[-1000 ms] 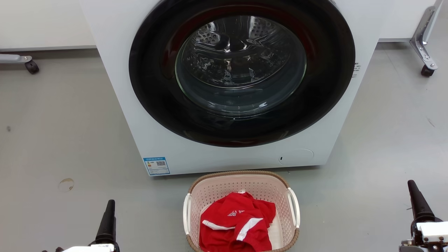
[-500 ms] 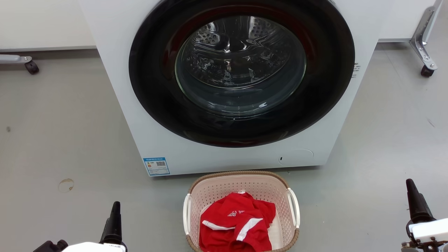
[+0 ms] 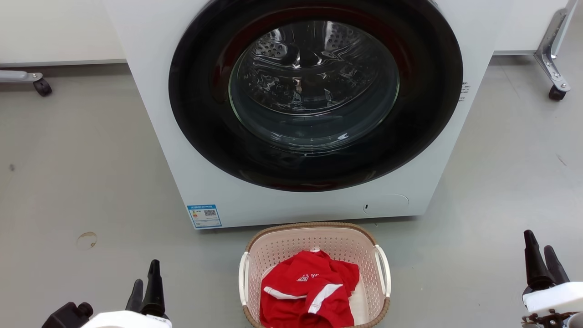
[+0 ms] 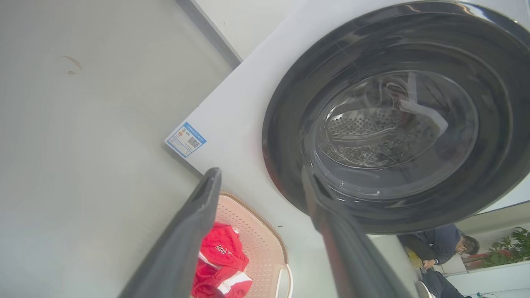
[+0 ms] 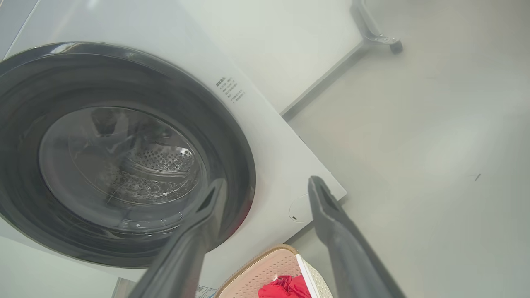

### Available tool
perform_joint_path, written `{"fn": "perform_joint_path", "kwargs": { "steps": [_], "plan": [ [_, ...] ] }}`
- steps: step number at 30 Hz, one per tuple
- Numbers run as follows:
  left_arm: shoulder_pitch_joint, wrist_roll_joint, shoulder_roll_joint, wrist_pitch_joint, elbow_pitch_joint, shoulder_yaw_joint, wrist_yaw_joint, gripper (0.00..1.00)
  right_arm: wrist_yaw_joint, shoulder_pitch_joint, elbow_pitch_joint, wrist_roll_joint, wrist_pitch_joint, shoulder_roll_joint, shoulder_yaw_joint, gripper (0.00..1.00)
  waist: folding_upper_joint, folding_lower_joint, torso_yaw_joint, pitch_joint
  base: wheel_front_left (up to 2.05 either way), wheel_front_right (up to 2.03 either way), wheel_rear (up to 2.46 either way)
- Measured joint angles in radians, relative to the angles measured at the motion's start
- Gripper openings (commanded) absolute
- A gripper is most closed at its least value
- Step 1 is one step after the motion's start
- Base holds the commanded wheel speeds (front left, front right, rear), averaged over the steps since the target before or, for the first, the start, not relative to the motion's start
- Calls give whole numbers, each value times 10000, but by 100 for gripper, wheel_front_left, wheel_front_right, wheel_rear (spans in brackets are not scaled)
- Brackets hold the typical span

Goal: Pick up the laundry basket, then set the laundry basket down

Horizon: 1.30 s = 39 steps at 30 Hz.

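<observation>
1. The laundry basket (image 3: 291,248) sat on the grey floor (image 3: 91,159), at 6 o'clock from the big white washer (image 3: 291,200) and just in front of it.
2. A red shirt (image 3: 309,291) lay in a heap inside the basket.
3. Our left gripper (image 3: 145,291) was at 9 o'clock from the basket and well apart from it. Its two fingers were spread, with nothing between them.
4. Our right gripper (image 3: 539,259) was at 3 o'clock from the basket, even farther off. Its fingers were spread too, and it held nothing.
5. We thought the basket would be light. It looked like thin plastic full of little holes, and there was just one shirt in it.
6. We thought the walls might bend a bit if we squeezed them, and the smooth plastic might slip.
7. The best places to hold looked like the two white handles (image 3: 384,273), at 9 o'clock and 3 o'clock on the basket's rim.
8. We guessed that one gripper on each handle would keep the basket flat, so the soft shirt would not slide out.
9. We had not yet picked the basket up.
</observation>
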Motion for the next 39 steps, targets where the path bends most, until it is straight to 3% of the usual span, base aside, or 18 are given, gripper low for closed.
{"fn": "perform_joint_path", "kwargs": {
  "steps": [39],
  "plan": [
    [200,3645,600,-974,-637,-1091,1252,100,12,-198,-232,-4125,-1070,-182,407,100,0,0,42,-15,0,0,0]
  ]
}}
